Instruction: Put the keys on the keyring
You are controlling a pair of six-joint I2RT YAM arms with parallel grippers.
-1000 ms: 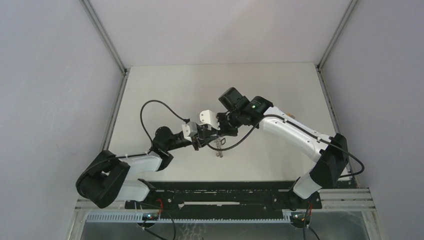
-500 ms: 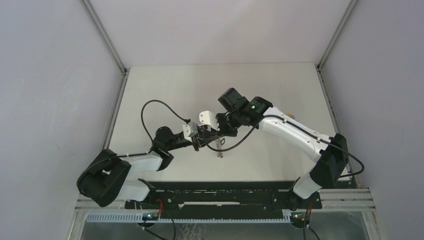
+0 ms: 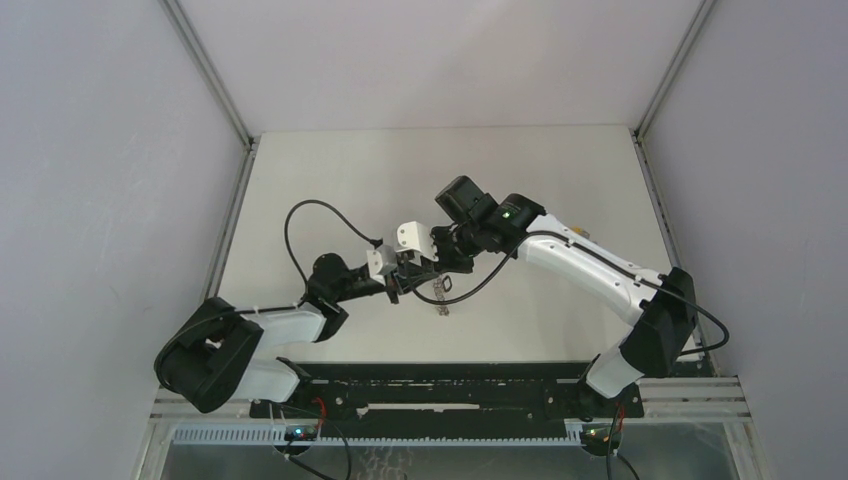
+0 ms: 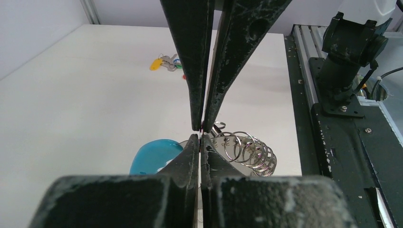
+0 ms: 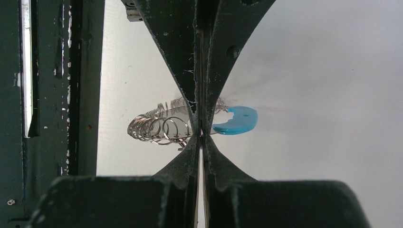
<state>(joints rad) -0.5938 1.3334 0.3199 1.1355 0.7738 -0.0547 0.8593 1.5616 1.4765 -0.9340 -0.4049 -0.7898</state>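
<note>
Pinching the hanging keyring (image 4: 247, 152) tip to tip over the table (image 3: 330, 180), left claw (image 4: 200, 137) and right claw (image 5: 201, 136) are both shut on it. The keys (image 4: 164, 62) are seen lying to the right, well apart; one likely must be fetched next.

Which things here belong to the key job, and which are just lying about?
Job:
- the keyring, linked silver rings with a blue tag
- the keys, lying apart from it
- left gripper and right gripper, both pinching at the keyring

Not the job (rig fittings only):
- black base rail
- frame post
</note>
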